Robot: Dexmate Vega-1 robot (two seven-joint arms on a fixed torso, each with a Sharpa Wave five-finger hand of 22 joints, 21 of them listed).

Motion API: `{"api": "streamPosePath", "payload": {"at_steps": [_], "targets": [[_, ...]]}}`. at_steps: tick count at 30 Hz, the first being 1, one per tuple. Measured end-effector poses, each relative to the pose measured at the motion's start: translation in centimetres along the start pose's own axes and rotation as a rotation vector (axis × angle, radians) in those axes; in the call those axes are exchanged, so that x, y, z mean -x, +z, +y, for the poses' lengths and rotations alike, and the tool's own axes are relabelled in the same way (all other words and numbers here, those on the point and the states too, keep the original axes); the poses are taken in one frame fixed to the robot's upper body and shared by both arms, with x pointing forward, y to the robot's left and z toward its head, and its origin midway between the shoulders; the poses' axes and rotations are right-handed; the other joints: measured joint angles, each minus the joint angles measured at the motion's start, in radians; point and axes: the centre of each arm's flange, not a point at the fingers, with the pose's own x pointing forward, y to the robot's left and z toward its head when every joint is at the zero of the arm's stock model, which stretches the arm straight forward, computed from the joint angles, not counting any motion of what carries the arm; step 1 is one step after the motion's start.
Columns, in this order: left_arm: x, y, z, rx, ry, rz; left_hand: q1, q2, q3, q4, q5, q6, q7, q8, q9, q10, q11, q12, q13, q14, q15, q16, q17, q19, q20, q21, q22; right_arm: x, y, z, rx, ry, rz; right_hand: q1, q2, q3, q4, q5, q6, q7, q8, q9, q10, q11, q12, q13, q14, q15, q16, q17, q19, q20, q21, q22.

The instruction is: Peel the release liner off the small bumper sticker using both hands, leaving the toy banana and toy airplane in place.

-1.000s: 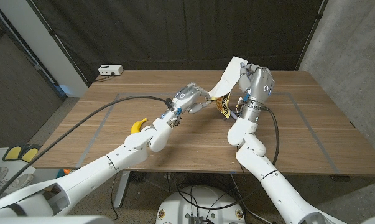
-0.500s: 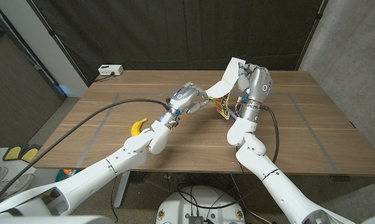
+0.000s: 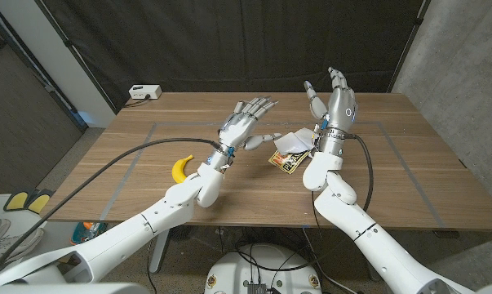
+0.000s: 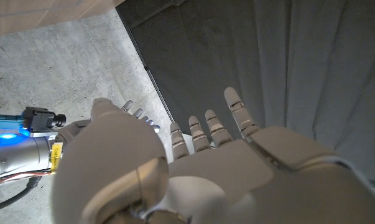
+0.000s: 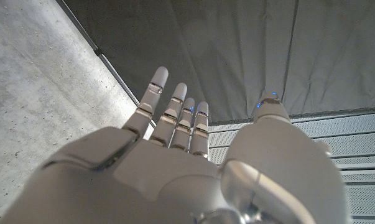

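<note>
The small bumper sticker point(image 3: 285, 160), yellow and black, lies on the table between my hands, with the white release liner point(image 3: 293, 142) curled on top of it. My left hand point(image 3: 240, 125) is raised above the table just left of them, fingers spread, holding nothing. My right hand point(image 3: 335, 102) stands upright to the right of the sticker, fingers pointing up and apart, also holding nothing. In the left wrist view the left hand point(image 4: 206, 162) shows its spread fingers against a dark curtain. In the right wrist view the right hand point(image 5: 187, 162) does the same. The toy banana point(image 3: 181, 166) lies at the table's left.
A white box point(image 3: 144, 92) sits at the table's far left corner. Grey tape lines point(image 3: 135, 155) mark the wooden tabletop. A black cable point(image 3: 139, 145) runs along my left arm. A dark curtain hangs behind the table.
Both hands have let go and spread their fingers. The sticker and liner, held up between them before, have dropped to the table. The right hand has risen.
</note>
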Motion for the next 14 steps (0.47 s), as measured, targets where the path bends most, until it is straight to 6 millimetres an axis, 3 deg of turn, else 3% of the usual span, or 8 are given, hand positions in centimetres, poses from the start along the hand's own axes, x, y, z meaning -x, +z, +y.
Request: {"api": "streamPosePath", "payload": {"at_steps": [4,7,10,14], "targets": [[0.0,0.2,0.5,-0.017,0.029,0.008,-0.015,0.015,-0.001,0.001,0.000,-0.009,0.003,0.001,0.000,-0.003,0.003,0.002,-0.007,-0.009,0.009,0.000,-0.001,-0.005,0.005,-0.013,0.000,0.3,-0.1,-0.5,-0.021,-0.032,0.012,0.002,0.049,0.014,0.016,0.002,0.014,-0.005,0.009,-0.005,0.022,0.011,0.000,-0.010,0.000,0.000,0.000,-0.006,-0.005,0.002,-0.009,0.000],[0.0,0.2,0.9,-0.024,0.053,0.016,-0.028,0.028,-0.001,0.001,0.000,0.010,0.002,0.013,0.000,-0.003,0.003,0.011,-0.011,-0.009,0.009,0.000,-0.004,-0.001,0.009,-0.023,0.000,0.7,-0.2,-0.7,-0.044,-0.050,0.016,0.033,0.080,0.040,-0.005,-0.003,0.036,0.006,0.016,-0.005,0.041,0.019,0.000,-0.019,0.000,0.000,0.000,-0.018,-0.005,0.001,-0.018,0.000],[0.1,0.2,1.3,-0.017,0.083,0.033,-0.032,0.033,-0.001,0.001,0.000,0.027,-0.006,0.016,0.000,-0.003,0.003,0.012,-0.015,-0.009,0.009,0.004,-0.006,-0.001,0.009,-0.026,0.000,1.0,-0.2,-1.0,-0.067,-0.070,0.021,0.045,0.092,0.058,-0.012,-0.005,0.064,0.013,0.023,-0.005,0.059,0.026,0.000,-0.023,0.001,0.001,0.000,-0.027,-0.005,0.001,-0.026,0.000],[0.2,0.1,1.6,-0.006,0.110,0.060,-0.023,0.042,-0.001,0.001,0.000,0.033,-0.003,0.024,0.000,-0.003,0.003,0.012,-0.015,-0.009,0.009,0.004,-0.006,-0.001,0.009,-0.032,0.000,1.4,-0.1,-1.2,-0.094,-0.097,0.017,0.047,0.094,0.059,-0.013,-0.010,0.070,0.020,0.027,-0.005,0.065,0.021,0.000,-0.024,0.013,0.002,0.000,-0.029,-0.005,0.001,-0.026,0.000]]}}
